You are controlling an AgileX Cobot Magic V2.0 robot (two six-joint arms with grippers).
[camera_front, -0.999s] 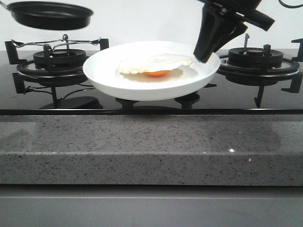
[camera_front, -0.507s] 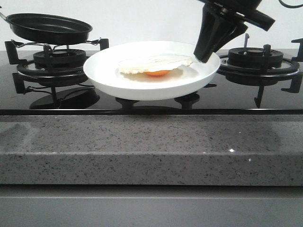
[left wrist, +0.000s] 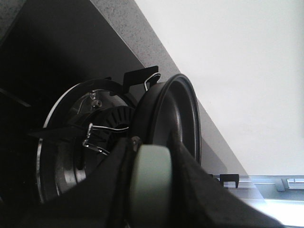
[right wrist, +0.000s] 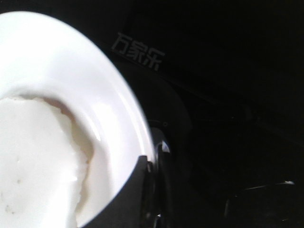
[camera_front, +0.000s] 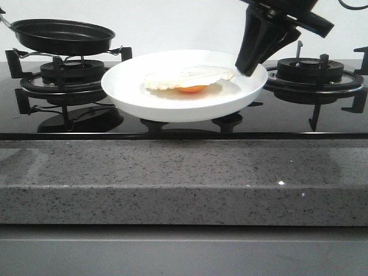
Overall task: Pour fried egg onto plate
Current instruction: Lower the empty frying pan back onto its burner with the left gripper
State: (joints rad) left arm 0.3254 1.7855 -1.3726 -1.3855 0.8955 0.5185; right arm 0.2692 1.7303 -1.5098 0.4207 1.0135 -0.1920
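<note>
Two tools, one egg on the plate

Two tools are at work over the hob. The right tool (camera_front: 248, 70) comes down from the upper right and pinches the right rim of the plate (camera_front: 172, 103); the right wrist view shows its dark finger (right wrist: 128, 199) clamped against the white rim. The plate is held above the hob's black glass (camera_front: 322, 118), between the two burners, roughly level. The egg (camera_front: 187, 79) lies in the plate's well, its white spread flat and folded over, the orange yolk peeking out beneath its front edge. In the right wrist view the egg's white (right wrist: 33, 161) fills the near part of the plate.

The left tool (left wrist: 149, 190) is pressed onto the handle (left wrist: 151, 180) of the pan (camera_front: 63, 35), as the left wrist view shows. The pan hangs just above the left burner (camera_front: 66, 77), nearly level, with a wire rack (camera_front: 69, 53) between it and the grate; whether it touches the rack cannot be told. The right burner (camera_front: 313, 75) stands bare behind the plate's right edge. A speckled grey tabletop (camera_front: 184, 184) fronts the hob.
</note>
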